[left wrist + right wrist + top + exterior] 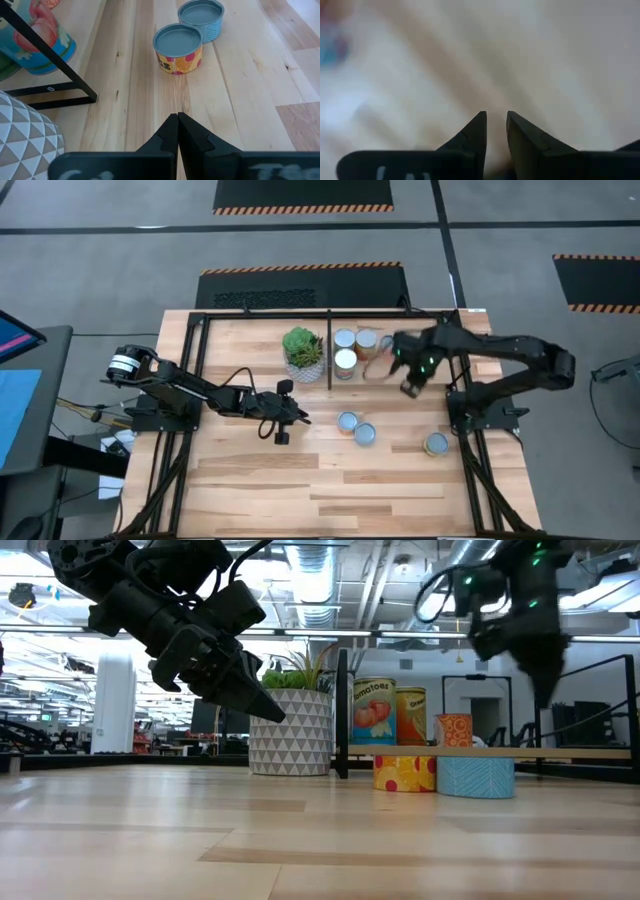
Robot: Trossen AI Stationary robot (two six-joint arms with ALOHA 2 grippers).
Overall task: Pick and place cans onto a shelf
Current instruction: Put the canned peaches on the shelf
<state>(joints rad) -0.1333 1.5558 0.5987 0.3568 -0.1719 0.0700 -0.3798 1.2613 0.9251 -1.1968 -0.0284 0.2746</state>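
Observation:
The shelf is a black frame around light boards at the table's far side, with a bar at its left end. Right of the bar, three cans stand on its board, and a small orange-labelled can stands nearer the right. My right gripper hangs over the board just right of that can, pointing down. Its fingers stand narrowly open, with nothing between them. My left gripper is shut and empty above the table's middle. Beyond it a yellow-red can and a blue can stand on the table.
A green succulent in a white patterned pot stands on the table just left of the shelf. One more can stands on the table near the right arm's base. Bare wood lies toward the table's near edge.

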